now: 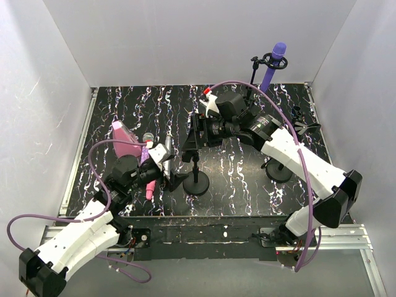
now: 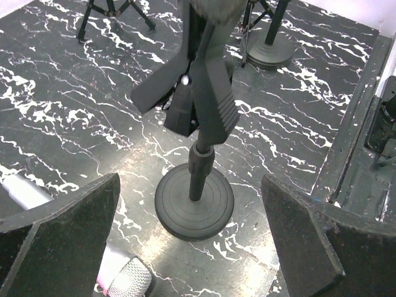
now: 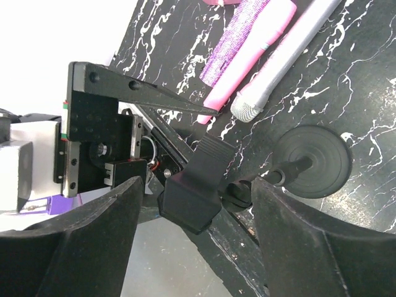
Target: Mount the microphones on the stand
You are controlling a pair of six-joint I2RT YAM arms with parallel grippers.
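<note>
1/4 done: purple microphone (image 1: pixel 274 62) sits in far stand (image 1: pixel 254 73). Three microphones (image 3: pixel 281 67) lie on the table (image 1: pixel 247 185) (unmounted). Left hand (image 2: pixel 190 180) spread, empty; right hand (image 3: pixel 198 184) spread around a clip (image 3: pixel 205 164).

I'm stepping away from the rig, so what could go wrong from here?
The right gripper straddles the clip of the middle stand; a sideways pull might tip it on its small round base.
The open left gripper faces the same stand, so the arms could bump.
The pink microphone, silver microphone and glittery microphone lie packed together; picking one may shove its neighbours.
</note>
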